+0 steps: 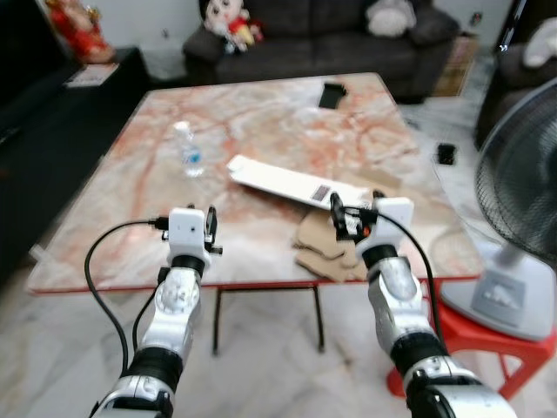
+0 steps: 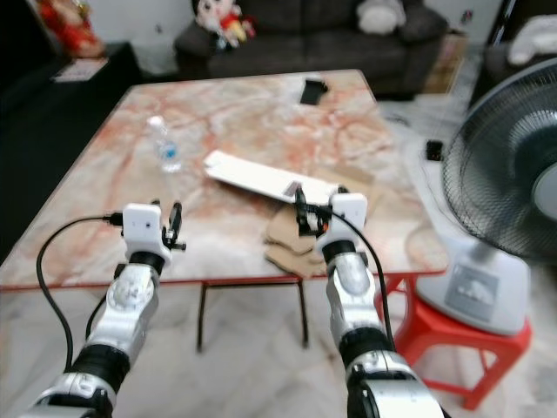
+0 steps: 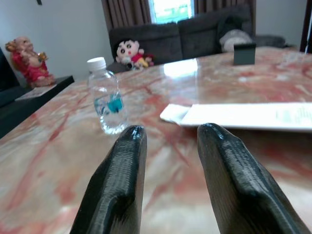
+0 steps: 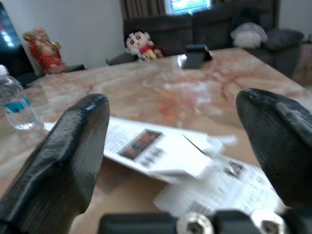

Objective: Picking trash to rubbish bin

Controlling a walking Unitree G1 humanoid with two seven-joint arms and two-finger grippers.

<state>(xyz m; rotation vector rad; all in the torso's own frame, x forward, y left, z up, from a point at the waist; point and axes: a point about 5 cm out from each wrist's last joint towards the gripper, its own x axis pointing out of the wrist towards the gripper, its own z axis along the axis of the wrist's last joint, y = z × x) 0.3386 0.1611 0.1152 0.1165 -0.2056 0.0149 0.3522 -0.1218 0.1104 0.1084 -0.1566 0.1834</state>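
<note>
Both arms are raised over the near edge of the marble table (image 1: 261, 131). The left gripper (image 1: 210, 228) sits above the table's front left part, its two fingers (image 3: 122, 180) parted by a narrow gap and holding nothing. The right gripper (image 1: 341, 218) sits over the front right part, fingers (image 4: 68, 146) spread wide and empty, directly above the paper trash.

Trash items on the table: a flat white paper package (image 1: 283, 181) with printed label lies diagonally near the centre, its near end just ahead of the right gripper. Flat brown cardboard (image 1: 324, 248) lies at the front edge, just under and beside the right gripper, touching the white package. A printed white sheet (image 4: 229, 187) lies under the package's near end. A clear plastic water bottle (image 1: 187, 150) with white cap stands upright left of centre, apart from the package.

A small dark object (image 1: 332, 94) rests at the far side. A sofa (image 1: 313, 35) with a doll (image 1: 228, 22) stands behind; a fan (image 1: 520, 192) on a red stool (image 1: 492, 348) stands right.
</note>
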